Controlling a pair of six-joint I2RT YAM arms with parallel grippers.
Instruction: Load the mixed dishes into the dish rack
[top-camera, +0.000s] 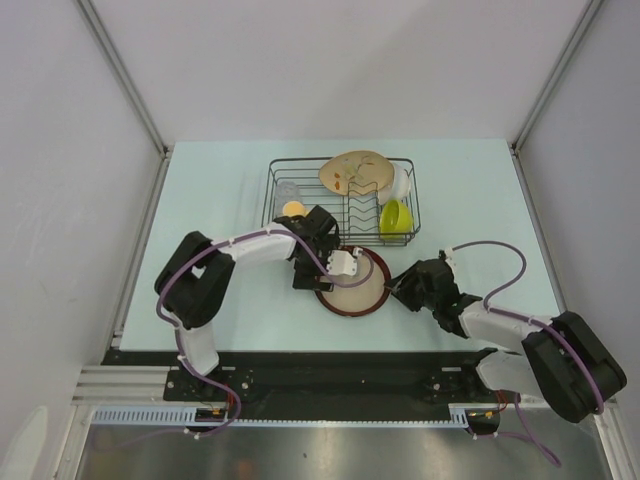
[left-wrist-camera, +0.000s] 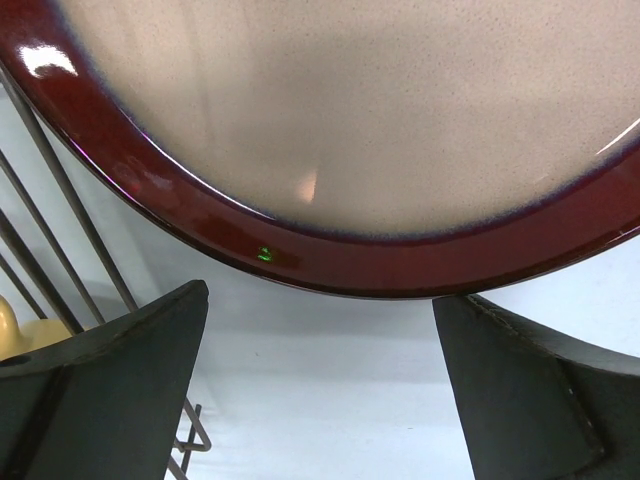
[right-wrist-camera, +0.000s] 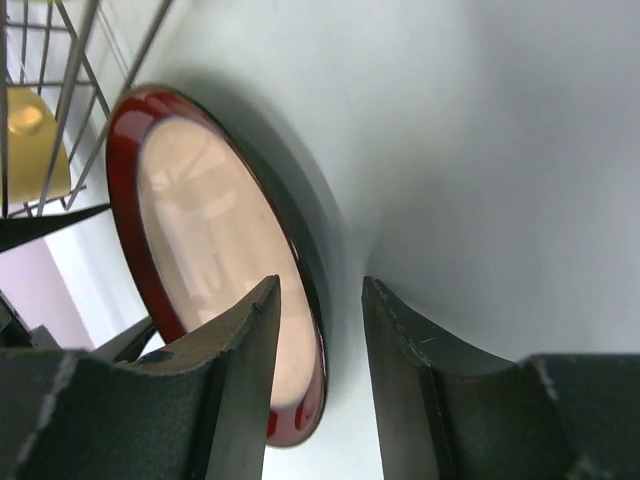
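The dark-rimmed tan plate (top-camera: 352, 284) lies on the table just in front of the black wire dish rack (top-camera: 415, 200). My left gripper (top-camera: 335, 265) is open and empty at the plate's near-left rim; in the left wrist view the plate rim (left-wrist-camera: 330, 255) sits just past the gripper (left-wrist-camera: 320, 330). My right gripper (top-camera: 398, 287) is open and straddles the plate's right rim (right-wrist-camera: 312, 270), one finger over the face, one outside, not clamped. The rack holds the leaf-pattern plate (top-camera: 355, 172), white bowl (top-camera: 401, 181), lime-green bowl (top-camera: 395, 218), clear glass (top-camera: 288, 188) and yellow-orange mug (top-camera: 293, 209).
The rack's front wires (left-wrist-camera: 70, 230) stand close to the left fingers, with the mug (left-wrist-camera: 25, 335) behind them. Rack wires (right-wrist-camera: 75, 60) and a yellowish dish (right-wrist-camera: 35, 140) show at the right wrist view's upper left. White walls enclose the pale table (top-camera: 200, 200).
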